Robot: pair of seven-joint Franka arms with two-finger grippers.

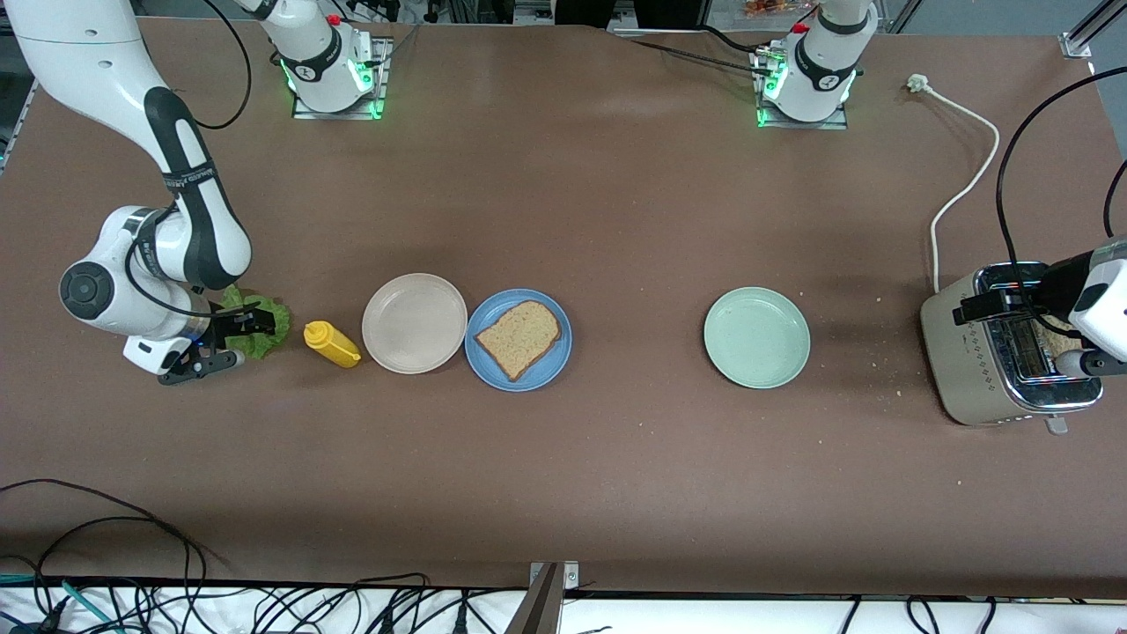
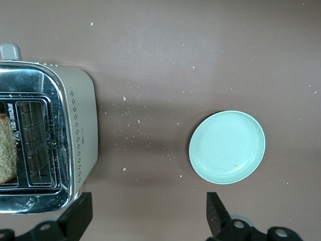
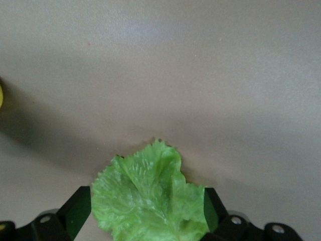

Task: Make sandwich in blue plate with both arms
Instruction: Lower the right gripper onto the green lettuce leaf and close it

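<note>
1. Right wrist view: the right gripper (image 3: 145, 213) has its fingers (image 3: 77, 211) spread wide, one on each side of the lettuce (image 3: 150, 198) — the leaf lies flat on the table between them, and I cannot tell whether the pads touch it.
2. In the front view the right gripper (image 1: 238, 330) sits low at the right arm's end of the table, over the lettuce (image 1: 264, 326), whose green edge shows around the black fingers.
3. Just beside the lettuce, toward the middle of the table, lies a yellow bottle (image 1: 332, 344) on its side.
4. Next along comes a beige plate (image 1: 414, 323), and touching its rim is the blue plate (image 1: 493, 370).
5. On the blue plate lies one slice of bread (image 1: 519, 337), flat, with nothing on top of it.
6. Left wrist view: the left gripper (image 2: 148, 213) also has its fingers (image 2: 216, 211) wide apart, holding nothing — it hangs above the table beside the toaster (image 2: 80, 130).
7. A second bread slice (image 2: 6, 150) stands in a toaster slot.
8. The mint plate (image 2: 226, 146) lies well apart from the toaster, toward the middle of the table, with crumbs scattered between them.
9. In the front view the left gripper (image 1: 999, 304) is over the toaster (image 1: 968, 352) at the left arm's end, and a white cord (image 1: 964, 176) runs from the toaster toward the bases.
</note>
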